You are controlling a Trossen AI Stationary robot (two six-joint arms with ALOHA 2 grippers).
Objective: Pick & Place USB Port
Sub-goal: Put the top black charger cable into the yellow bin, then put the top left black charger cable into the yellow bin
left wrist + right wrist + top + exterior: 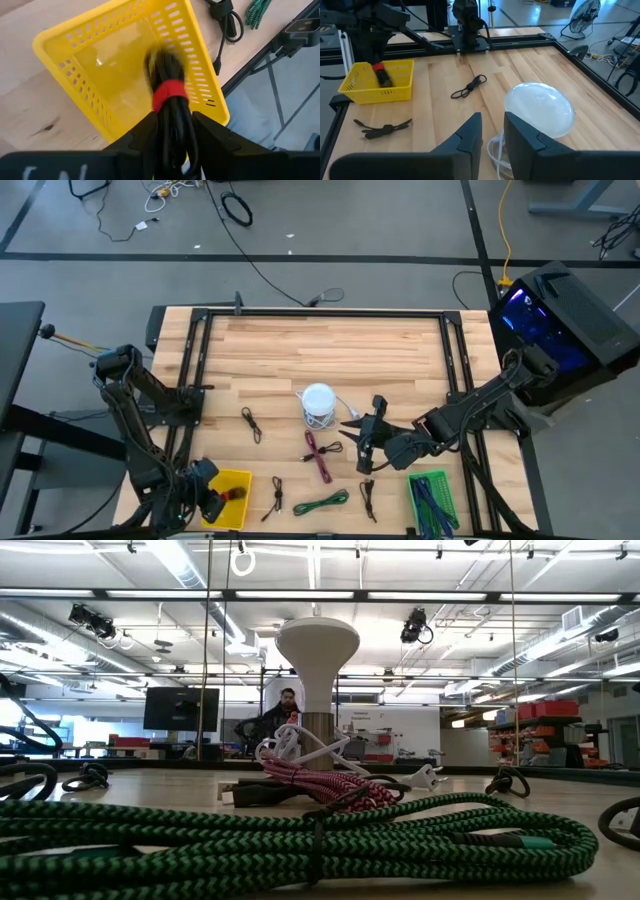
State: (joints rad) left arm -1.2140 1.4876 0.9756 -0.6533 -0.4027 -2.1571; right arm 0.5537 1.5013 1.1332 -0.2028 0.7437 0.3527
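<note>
A bundled black USB cable [167, 65] with a red tie [167, 95] sits in my left gripper [172, 117], which is opening to release it over the yellow basket [85, 85] at the table's near left corner [236, 480]. The right wrist view shows the bundle [382, 75] reaching down inside the basket [395, 89]. My right gripper [362, 442] hovers mid-table, near the white dome-shaped lamp [318, 404]. Its fingers stand a narrow gap apart [493, 120] and hold nothing. My left gripper is releasing the black cable bundle from between its two fingers, just behind the red tie [169, 102]. The fingers lie along the bundle and come from above, pointing down into the basket. The bundle's free end [162, 57] hangs inside the basket; whether it touches the floor, I cannot tell.
Loose cables lie on the wood: black ones [250, 425] [277, 495] [367, 498], a maroon one [320, 455] and a green braided one [322, 502]. A green basket [440, 480] with blue cables stands at the near right. A black frame rail [320, 313] borders the table.
</note>
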